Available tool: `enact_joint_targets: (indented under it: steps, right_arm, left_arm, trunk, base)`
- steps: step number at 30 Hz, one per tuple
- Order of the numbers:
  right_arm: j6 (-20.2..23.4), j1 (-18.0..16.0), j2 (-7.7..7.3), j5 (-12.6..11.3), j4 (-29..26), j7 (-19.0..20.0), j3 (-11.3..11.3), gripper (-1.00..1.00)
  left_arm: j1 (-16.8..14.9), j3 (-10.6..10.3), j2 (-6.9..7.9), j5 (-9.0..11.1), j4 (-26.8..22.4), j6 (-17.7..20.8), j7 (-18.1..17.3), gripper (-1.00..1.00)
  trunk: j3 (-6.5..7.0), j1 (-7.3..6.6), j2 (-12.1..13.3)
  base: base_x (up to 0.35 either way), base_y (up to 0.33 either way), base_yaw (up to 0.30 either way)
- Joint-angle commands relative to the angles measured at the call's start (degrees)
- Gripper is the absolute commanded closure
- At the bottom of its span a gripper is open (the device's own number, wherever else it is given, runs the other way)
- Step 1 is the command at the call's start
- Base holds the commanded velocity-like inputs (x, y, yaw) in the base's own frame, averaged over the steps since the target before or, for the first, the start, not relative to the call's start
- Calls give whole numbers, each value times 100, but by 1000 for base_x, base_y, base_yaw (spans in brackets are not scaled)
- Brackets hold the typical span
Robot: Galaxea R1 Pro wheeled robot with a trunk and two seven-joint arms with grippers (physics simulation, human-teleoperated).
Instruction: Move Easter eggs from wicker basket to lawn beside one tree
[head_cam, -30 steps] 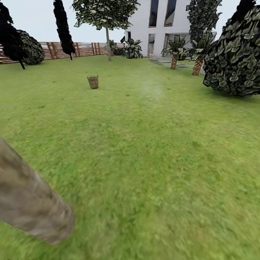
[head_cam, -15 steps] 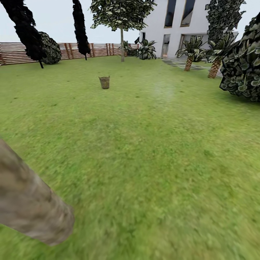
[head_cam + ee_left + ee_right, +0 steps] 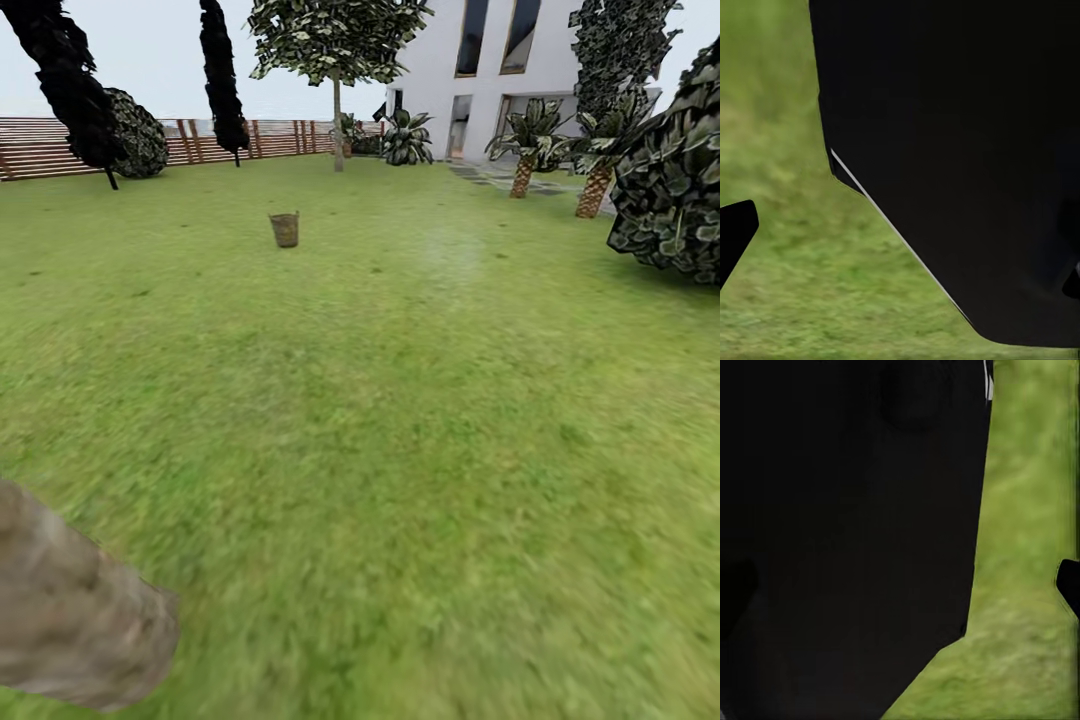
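Observation:
The wicker basket (image 3: 285, 229) stands far off on the lawn (image 3: 400, 400), small in the head view. The Easter eggs are hidden from here; the basket's inside cannot be made out. A thick pale grey-beige tree trunk (image 3: 70, 620) leans in close at the lower left. Another tree (image 3: 337, 130) with a leafy crown stands far back near the fence. In each wrist view a large black robot part (image 3: 960, 150) (image 3: 847, 532) blocks most of the grass. One small black fingertip (image 3: 733, 229) (image 3: 1069, 585) pokes in at the edge of each.
A brown slat fence (image 3: 40, 145) bounds the far left and a white house (image 3: 500, 70) the far right. Dark columnar trees (image 3: 222, 70), palm-like plants (image 3: 525, 150) and a big dark bush (image 3: 670, 190) line the edges. Open grass lies between me and the basket.
The head camera turned: the scene first shifted right, then the near trunk sank lower and left in view. The basket itself stays put on the grass.

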Motion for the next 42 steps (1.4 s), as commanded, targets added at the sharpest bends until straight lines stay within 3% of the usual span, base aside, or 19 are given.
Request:
enact_joint_targets:
  steps: [1, 32, 42]
  right_arm:
    - [-19, -2, 0, 1, 5, -3, 1, -100]
    - [-19, -2, 9, 18, 5, -3, 10, -100]
    - [-18, -2, -43, 21, 18, -3, 8, -100]
  left_arm:
    - [4, 0, 1, 6, -10, -7, -2, -100]
    - [4, -1, -2, 6, -10, -7, -4, -100]
    - [4, 2, 11, 6, -10, -7, -3, -100]
  trunk:
    - [-3, 2, -2]
    - [155, 2, -2]
    - [162, 2, -2]
  base:
    - [181, -188, 46]
    - [181, -188, 213]
    - [192, -188, 29]
